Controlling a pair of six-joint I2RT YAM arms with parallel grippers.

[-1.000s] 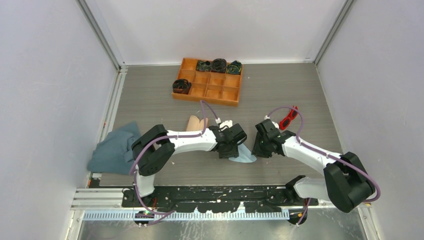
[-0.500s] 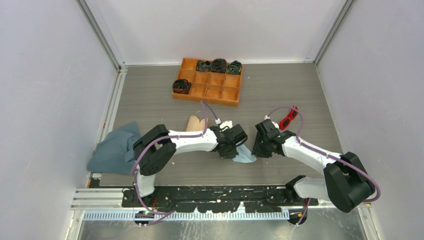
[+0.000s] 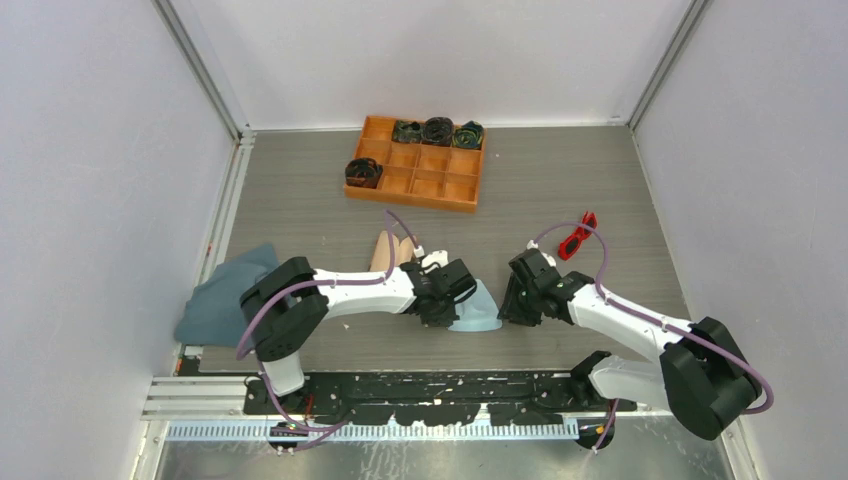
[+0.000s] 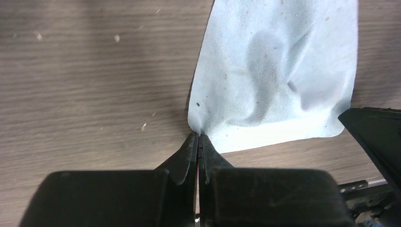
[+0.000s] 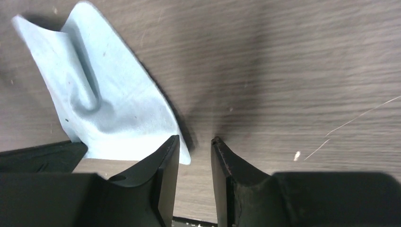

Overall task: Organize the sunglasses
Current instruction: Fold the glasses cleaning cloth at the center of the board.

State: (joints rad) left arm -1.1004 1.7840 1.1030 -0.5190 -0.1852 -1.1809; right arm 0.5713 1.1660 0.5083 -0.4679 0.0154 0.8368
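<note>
So, left gripper (image 4: 198, 138): jaws are pinching shut on the near corner of the light blue cloth (image 4: 279, 71), lower middle of the overhead view.
Right gripper (image 5: 195, 146): jaws are standing partly apart, gripping nothing, hovering just beside the cloth's right edge.
Sunglasses (image 3: 577, 238): red pair is lying on the table (image 3: 300, 200), right of centre, well apart from both grippers.
Progress: looking early to me. Nothing's touching the glasses, so actually handling them and putting them away is all waiting.
</note>
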